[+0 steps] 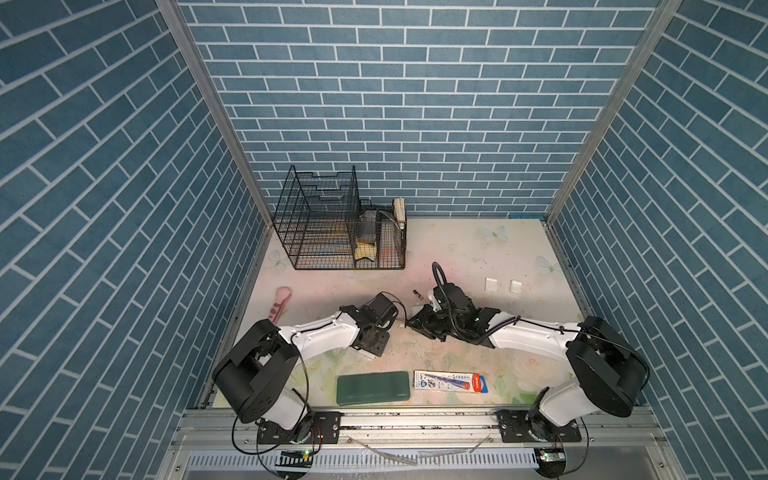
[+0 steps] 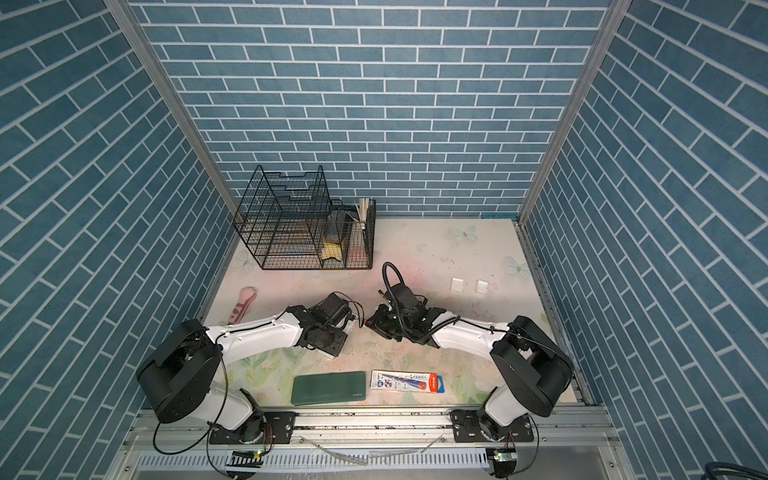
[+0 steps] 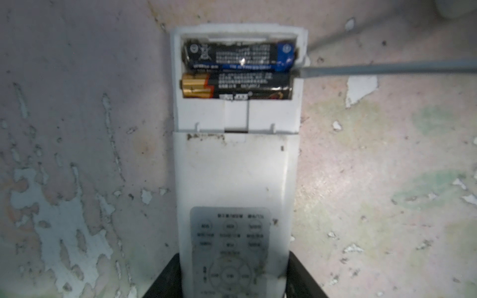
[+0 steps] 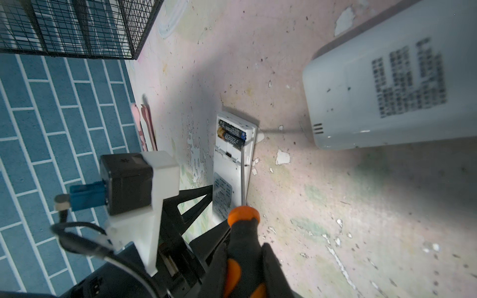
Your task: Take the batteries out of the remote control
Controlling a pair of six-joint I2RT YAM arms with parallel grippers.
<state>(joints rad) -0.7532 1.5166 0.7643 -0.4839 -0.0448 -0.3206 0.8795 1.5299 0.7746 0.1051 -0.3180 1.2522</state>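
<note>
Two batteries (image 3: pixel 240 86) lie in the open remote control (image 3: pixel 232 165), clamped by the left claw (image 3: pixel 233 281); the right claw (image 4: pixel 244 265) grips the screwdriver (image 4: pixel 244 214), whose prying tip may slip, flinging one away.

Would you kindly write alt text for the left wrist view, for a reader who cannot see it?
A white remote control, held by the left gripper, shows its open compartment with two batteries inside. A screwdriver shaft has its tip at the compartment's edge.

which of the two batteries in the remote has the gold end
The gold-ended battery is the one nearer the keypad; the blue-ended battery lies beyond it, at the end wall of the remote.
</note>
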